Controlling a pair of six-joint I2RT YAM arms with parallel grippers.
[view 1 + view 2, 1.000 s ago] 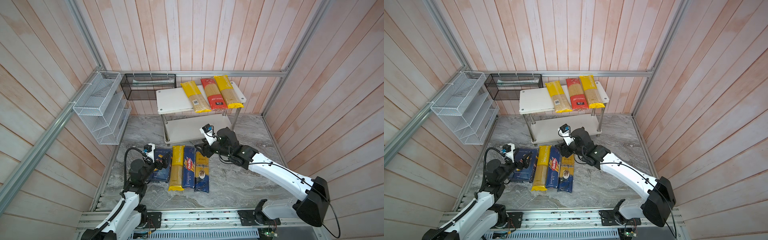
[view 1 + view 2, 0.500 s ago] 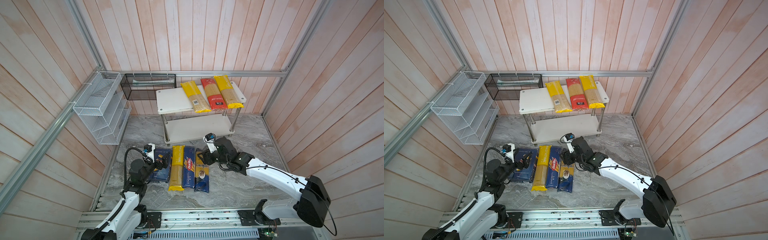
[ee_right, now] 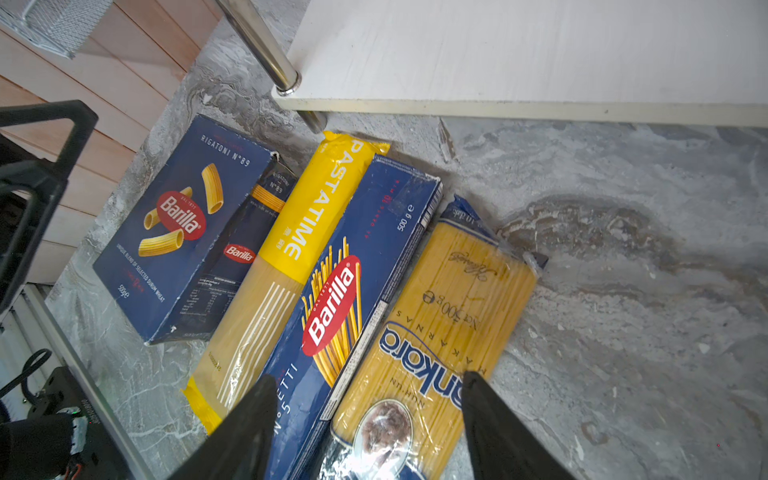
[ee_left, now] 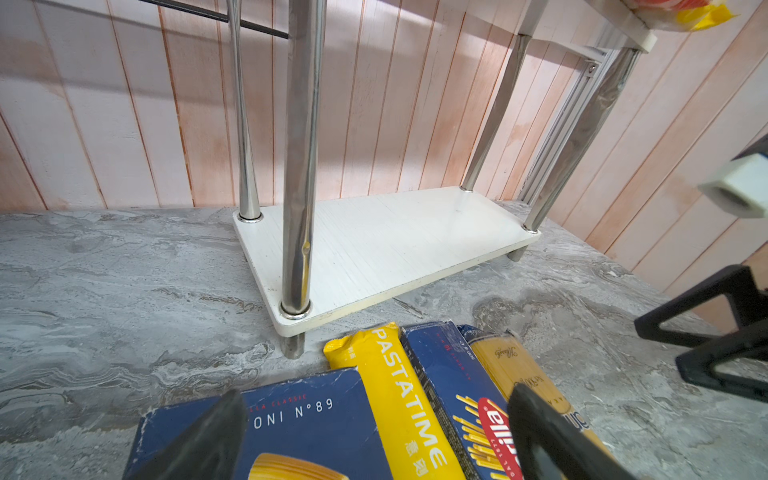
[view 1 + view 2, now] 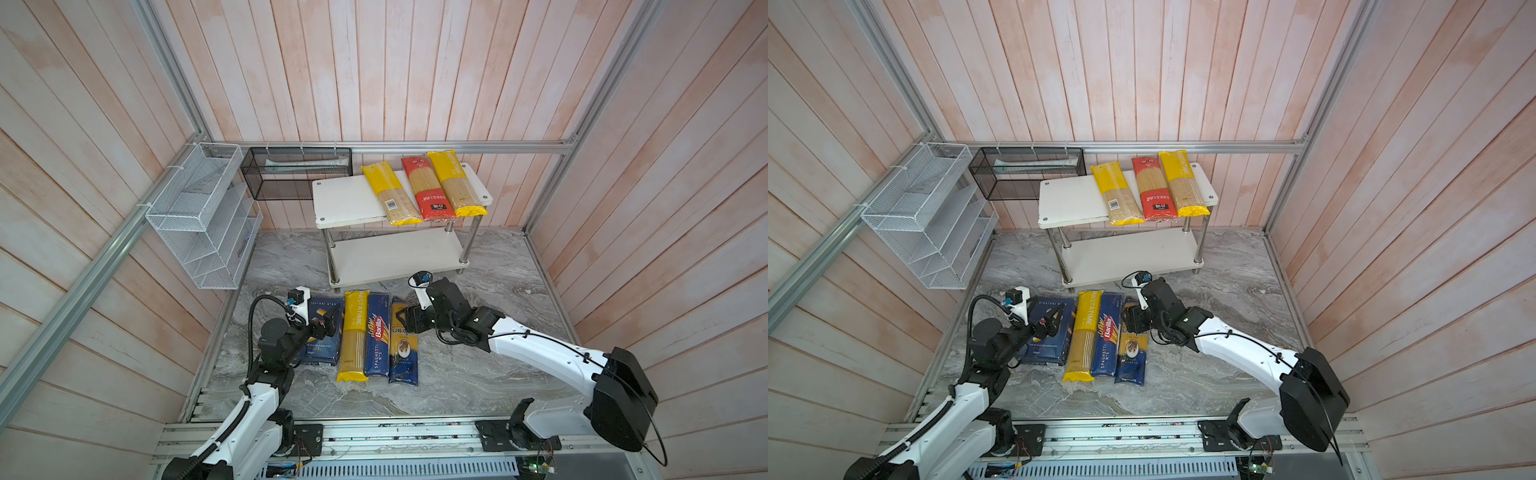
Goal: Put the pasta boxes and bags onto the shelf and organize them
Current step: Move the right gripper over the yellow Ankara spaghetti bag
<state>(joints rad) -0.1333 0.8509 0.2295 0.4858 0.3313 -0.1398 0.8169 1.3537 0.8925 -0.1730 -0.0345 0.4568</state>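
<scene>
The shelf, two white boards on chrome posts, stands at the far side of the marble floor. Its upper board carries three long bags side by side at the right end: a yellow barcoded bag, a red bag and a second yellow bag.

The other four packs lie flat in a row on the floor just near of the shelf. From left to right they are the wide Barilla Rigatoni box, a yellow PASTATIME bag, the narrow Barilla Spaghetti box and the clear blue-ended bag.

The left gripper hovers over the Rigatoni box with jaws apart, where it was a second ago. The right gripper, then up by the shelf's front edge, has dropped nearer and now sits over the clear bag, jaws spread and holding nothing.
</scene>
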